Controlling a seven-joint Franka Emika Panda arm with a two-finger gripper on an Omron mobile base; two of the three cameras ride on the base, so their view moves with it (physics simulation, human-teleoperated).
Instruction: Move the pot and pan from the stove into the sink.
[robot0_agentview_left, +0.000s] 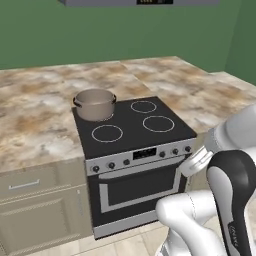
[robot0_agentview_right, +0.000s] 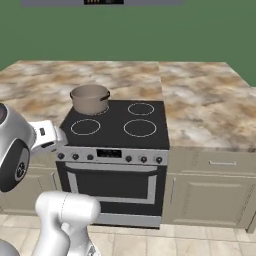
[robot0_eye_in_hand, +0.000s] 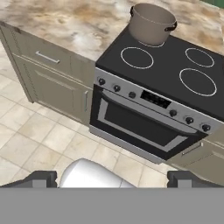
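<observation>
so the pot (robot0_agentview_left: 95, 104) is parked on the back-left burner of the stove (robot0_agentview_left: 135, 127), upright, sitting square on the black glass with its two little dark handles sticking out to the sides; makes sense as a cooking spot, and it means any reach has to go over the front burner ring to get there; from the hand view you can look down into it a bit and the inside reads plain beige — nothing in it that i can make out, though the angle only shows part of the interior; the other three burner rings are bare, just white circles on the glass.

the marble-look counter (robot0_agentview_left: 35, 115) wraps around both sides of the stove, with beige cabinets (robot0_agentview_left: 40, 205) under it and the oven door below the knob panel.

the gripper (robot0_eye_in_hand: 111, 177) is hanging back well in front of the stove, out over the tiled floor (robot0_eye_in_hand: 35, 135) and aimed down at the oven front; fingertips (robot0_eye_in_hand: 41, 178) sit far apart at the bottom of the hand view, so it's spread wide and carrying nothing — my guess is it's set up that way for an approach, since nothing's been picked up yet; a side handle or the rim looks like the sensible thing to grab on a pot that wide.
</observation>
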